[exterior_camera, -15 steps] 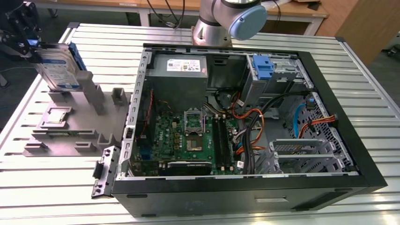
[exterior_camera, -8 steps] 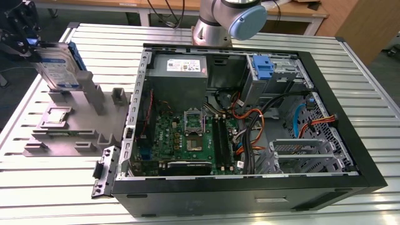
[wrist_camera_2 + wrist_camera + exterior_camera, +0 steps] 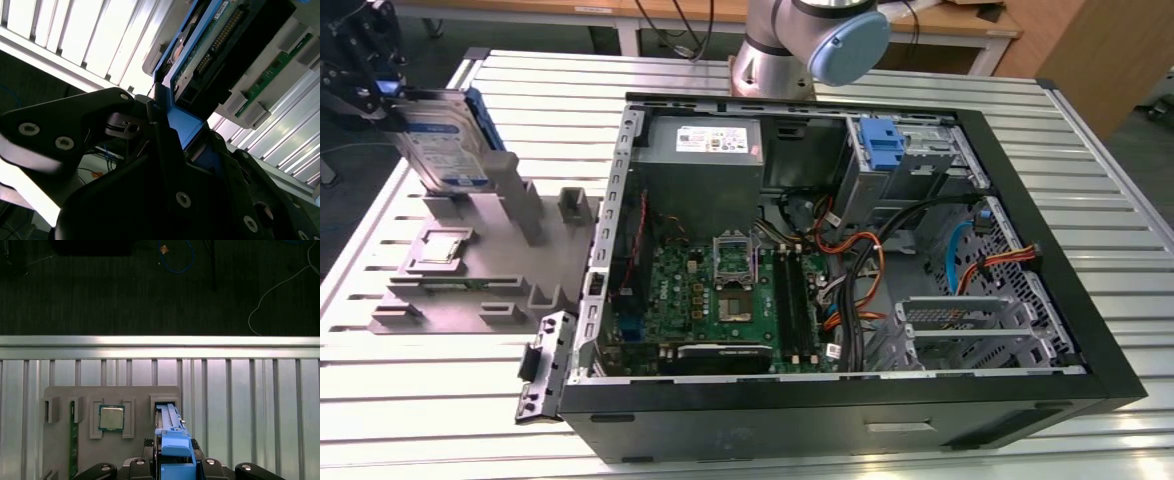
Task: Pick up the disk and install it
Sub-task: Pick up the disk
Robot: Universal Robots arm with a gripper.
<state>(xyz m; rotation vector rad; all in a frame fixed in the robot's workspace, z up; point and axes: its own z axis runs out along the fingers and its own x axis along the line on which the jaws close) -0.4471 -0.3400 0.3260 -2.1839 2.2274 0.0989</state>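
Counted: one disk (image 3: 447, 145), one open computer case (image 3: 787, 425), one grey holder (image 3: 440, 300), one square chip (image 3: 111, 417), apparently one green memory strip (image 3: 73, 440).

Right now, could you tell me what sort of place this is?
Likely a robotics lab for PC assembly: an open computer case on a slatted table, a parts fixture, and a gripper holding the disk.

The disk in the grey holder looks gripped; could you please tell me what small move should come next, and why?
Probably a short, straight lift. The gripper is closed on the blue rail of the disk, which stands upright with its lower end at the slot of the grey holder. Pulling along the slot should free it without jamming.
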